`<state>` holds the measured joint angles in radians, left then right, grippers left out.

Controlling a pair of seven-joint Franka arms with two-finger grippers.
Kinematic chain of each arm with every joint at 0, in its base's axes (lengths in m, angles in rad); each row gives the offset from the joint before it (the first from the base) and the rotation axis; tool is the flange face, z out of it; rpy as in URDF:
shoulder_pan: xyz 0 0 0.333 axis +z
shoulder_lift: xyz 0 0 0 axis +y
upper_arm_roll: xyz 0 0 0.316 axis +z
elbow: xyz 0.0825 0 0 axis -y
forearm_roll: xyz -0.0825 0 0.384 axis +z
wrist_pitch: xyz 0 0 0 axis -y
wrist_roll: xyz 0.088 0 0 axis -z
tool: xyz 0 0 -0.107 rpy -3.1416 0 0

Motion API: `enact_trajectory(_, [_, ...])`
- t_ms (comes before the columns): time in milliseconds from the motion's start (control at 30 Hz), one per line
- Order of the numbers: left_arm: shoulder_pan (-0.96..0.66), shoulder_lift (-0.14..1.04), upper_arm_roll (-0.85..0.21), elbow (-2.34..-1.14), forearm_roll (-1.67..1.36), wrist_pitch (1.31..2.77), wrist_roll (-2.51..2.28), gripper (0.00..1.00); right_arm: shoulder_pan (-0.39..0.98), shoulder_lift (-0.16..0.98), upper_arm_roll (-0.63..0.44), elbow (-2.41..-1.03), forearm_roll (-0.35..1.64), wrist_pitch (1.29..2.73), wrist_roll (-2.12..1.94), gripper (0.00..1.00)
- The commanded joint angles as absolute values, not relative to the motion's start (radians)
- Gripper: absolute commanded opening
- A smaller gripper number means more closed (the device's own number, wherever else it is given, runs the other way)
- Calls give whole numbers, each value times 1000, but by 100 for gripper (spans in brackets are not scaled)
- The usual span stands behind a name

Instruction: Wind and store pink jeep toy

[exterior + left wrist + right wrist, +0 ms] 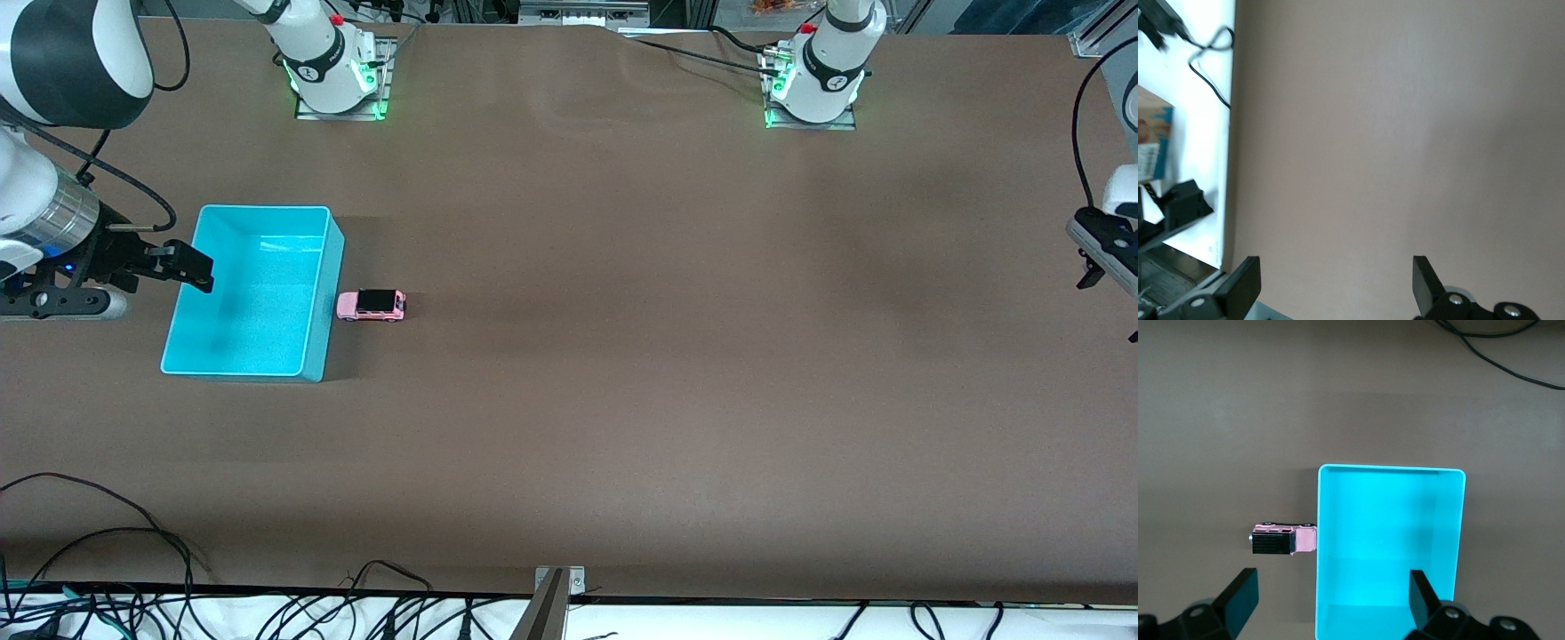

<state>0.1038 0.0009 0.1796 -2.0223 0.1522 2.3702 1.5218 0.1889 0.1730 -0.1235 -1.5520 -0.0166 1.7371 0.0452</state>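
Observation:
The pink jeep toy (372, 305) (1281, 539), tiny with a black roof, stands on its wheels on the brown table. It is right beside the turquoise bin (323, 293) (1391, 469), on the side toward the left arm's end. The bin holds nothing. My right gripper (184, 266) (1333, 587) hangs open over the bin's wall at the right arm's end, with nothing between its fingers. My left gripper (1101, 260) (1335, 273) moves open over bare table at the left arm's end, far from the jeep, and holds nothing.
Black cables (133, 551) lie along the table edge nearest the front camera, and a metal bracket (556, 591) sits at its middle. Both arm bases (333, 80) (813, 89) stand at the table edge farthest from that camera. The left wrist view shows the table's edge (1230, 167).

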Motion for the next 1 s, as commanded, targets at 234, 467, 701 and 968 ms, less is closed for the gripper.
enact_trajectory(234, [129,-182,118,-2059,133,2169,1292,100,230,176,-66,-1546,-34,1726,-55,100])
enact_trajectory(467, [115,-245,74,-2020,135,2048,1045,100,229,230,-34,-1546,-26,1735,-431,100])
enact_trajectory(701, [115,-275,38,-1957,135,1970,940,100,230,311,-32,-1558,46,1740,-753,100])
enact_trajectory(968, [115,-291,14,-1907,133,1902,893,100,232,348,-32,-1670,104,1824,-1064,100])
